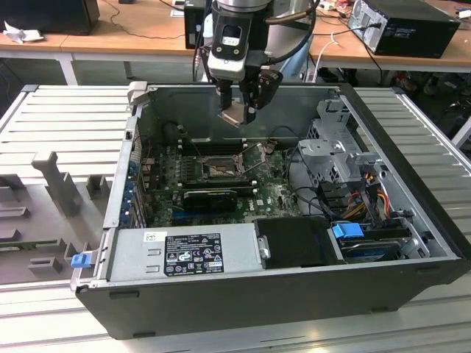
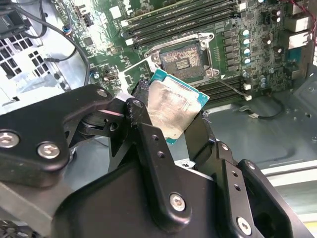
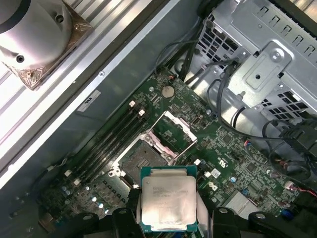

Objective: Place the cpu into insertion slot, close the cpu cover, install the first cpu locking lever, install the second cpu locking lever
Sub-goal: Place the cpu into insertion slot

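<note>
Fingers (image 2: 148, 141) pinch the cpu (image 3: 167, 206); exterior view places it at twelve o'clock from the socket (image 1: 221, 170); first wrist view shows the cpu cover (image 3: 175, 130) swung open.

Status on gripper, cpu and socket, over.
Gripper shut on cpu, held above the board. Socket empty, cover open. Nothing seen between them.
</note>
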`<state>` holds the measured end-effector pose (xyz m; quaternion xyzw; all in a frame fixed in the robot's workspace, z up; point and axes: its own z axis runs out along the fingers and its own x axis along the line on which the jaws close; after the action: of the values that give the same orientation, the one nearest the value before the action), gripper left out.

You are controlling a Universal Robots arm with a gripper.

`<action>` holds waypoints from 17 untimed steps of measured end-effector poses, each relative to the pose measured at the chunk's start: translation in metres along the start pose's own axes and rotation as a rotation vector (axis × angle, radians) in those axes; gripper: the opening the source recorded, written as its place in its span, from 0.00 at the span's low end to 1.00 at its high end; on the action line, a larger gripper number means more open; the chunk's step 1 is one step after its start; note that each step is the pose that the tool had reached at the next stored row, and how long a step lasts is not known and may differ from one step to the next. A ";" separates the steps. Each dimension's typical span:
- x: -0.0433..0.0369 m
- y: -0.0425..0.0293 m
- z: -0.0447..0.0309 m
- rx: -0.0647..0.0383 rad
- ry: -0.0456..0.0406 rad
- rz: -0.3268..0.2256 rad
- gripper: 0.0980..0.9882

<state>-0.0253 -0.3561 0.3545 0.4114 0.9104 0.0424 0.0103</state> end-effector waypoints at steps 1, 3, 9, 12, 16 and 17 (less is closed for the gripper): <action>0.0000 0.0000 0.0002 0.000 -0.0012 0.013 0.49; 0.0000 -0.0001 0.0008 -0.001 -0.0048 0.055 0.49; 0.0011 -0.0014 0.0016 -0.001 -0.0098 0.112 0.49; 0.0022 -0.0027 0.0016 -0.002 -0.0101 0.117 0.49; 0.0033 -0.0039 0.0015 -0.002 -0.0106 0.123 0.49; 0.0033 -0.0040 0.0015 -0.002 -0.0111 0.128 0.49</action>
<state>-0.0304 -0.3561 0.3527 0.4690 0.8821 0.0415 0.0130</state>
